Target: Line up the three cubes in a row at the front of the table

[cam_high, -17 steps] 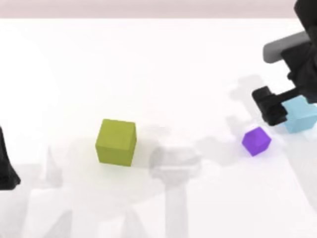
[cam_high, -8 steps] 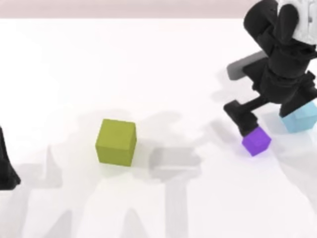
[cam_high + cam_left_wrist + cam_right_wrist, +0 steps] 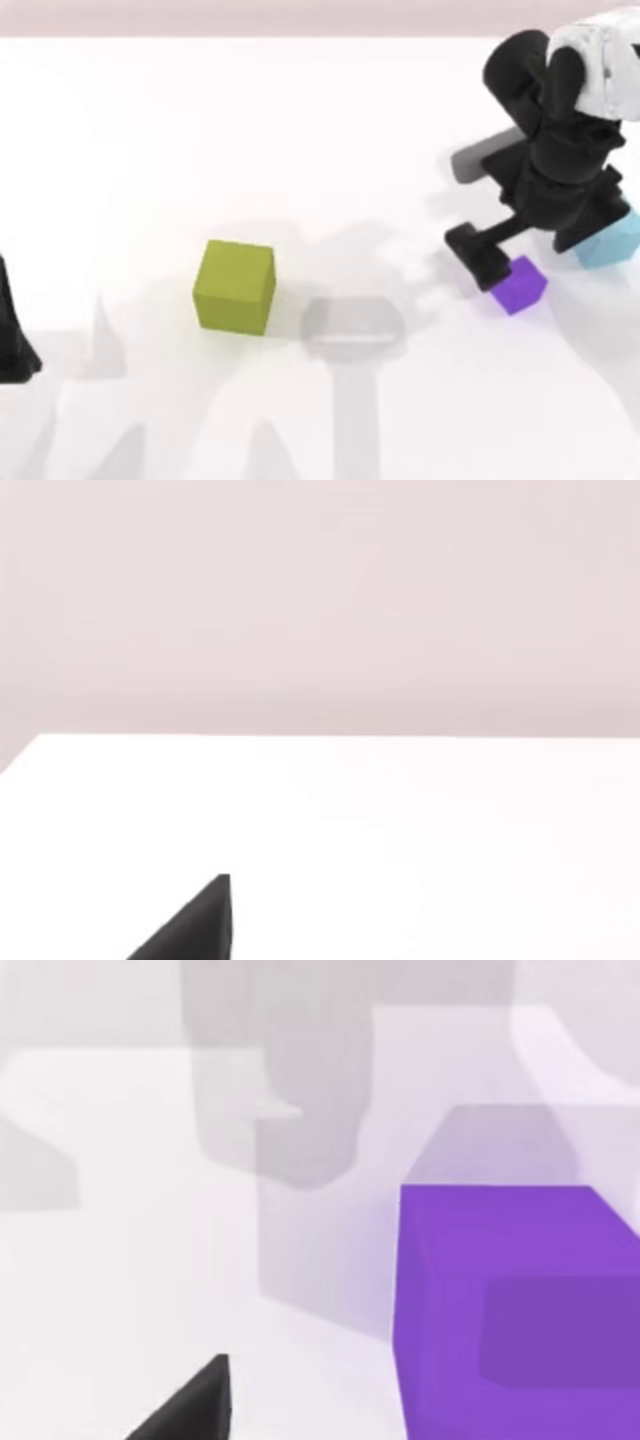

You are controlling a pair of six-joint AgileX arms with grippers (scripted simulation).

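Between the spread black fingers of the right gripper (image 3: 520,262) sits the small purple cube (image 3: 520,286), a matte, sharp-edged block; one finger (image 3: 478,255) stands just beside its left face, the other is lost under the arm's dark bulk, and neither visibly presses the cube, so the jaws read as open around it. Close in, the right wrist view fills with the purple cube's (image 3: 515,1310) flat, evenly shaded faces on the smooth white table (image 3: 120,1260). Just beyond the far finger, partly hidden by the arm, lies the medium light-blue cube (image 3: 612,244). Well apart from the fingers, toward the table's (image 3: 300,130) left, rests the large olive-green cube (image 3: 234,286), boxy and dull-surfaced. My left arm (image 3: 14,330) is parked at the left edge; I cannot tell how its fingers stand.
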